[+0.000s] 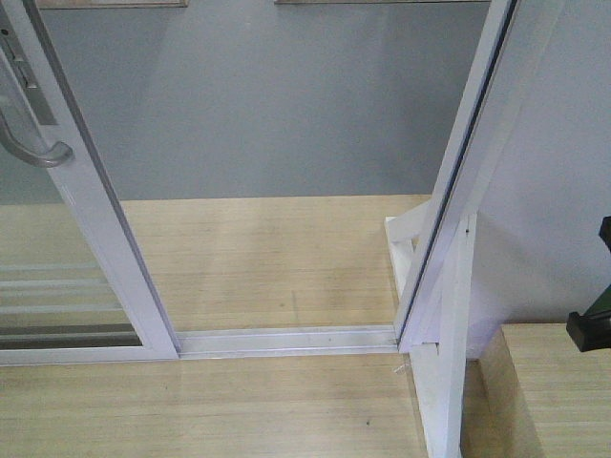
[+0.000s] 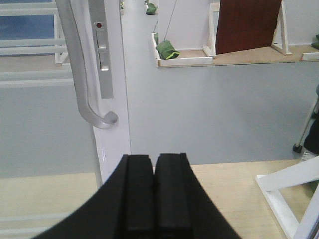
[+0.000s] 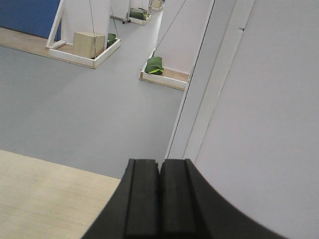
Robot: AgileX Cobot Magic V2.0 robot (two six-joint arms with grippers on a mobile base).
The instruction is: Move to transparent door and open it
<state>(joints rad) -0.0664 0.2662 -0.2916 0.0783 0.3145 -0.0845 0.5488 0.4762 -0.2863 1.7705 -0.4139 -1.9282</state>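
front view: transparent door (image 1: 91, 205) sits at the far left of frame, white frame edge running diagonally down to the floor track (image 1: 286, 340). its grey hook handle (image 1: 33, 148) curls out at upper left, and thin white horizontal bars show through the glass low on the left. a wide gap lies between the door edge and the white door-frame post (image 1: 458, 200) on the right; grey floor (image 1: 267, 105) shows through the gap, light wood flooring (image 1: 267, 258) on the near side. white wall panel (image 1: 558, 191) right of the post, with a white brace at its foot.

left wrist view: left hand (image 2: 154, 191) has its two black fingers pressed together, nothing between them. it's just below and right of the handle (image 2: 82, 74), not touching it. lock plate (image 2: 102, 47) with a small red indicator sits on the door stile beside the handle. beyond it: grey floor, green bags (image 2: 167, 49) on a low white-edged platform, a dark brown panel (image 2: 248, 25).

right wrist view: right hand (image 3: 159, 199) also has fingers closed flat against each other, holding nothing. it points along the post (image 3: 209, 74) and white wall, near them but contact can't be judged. cardboard box (image 3: 89, 44) and a green bag (image 3: 154, 64) sit on platforms across the grey floor.
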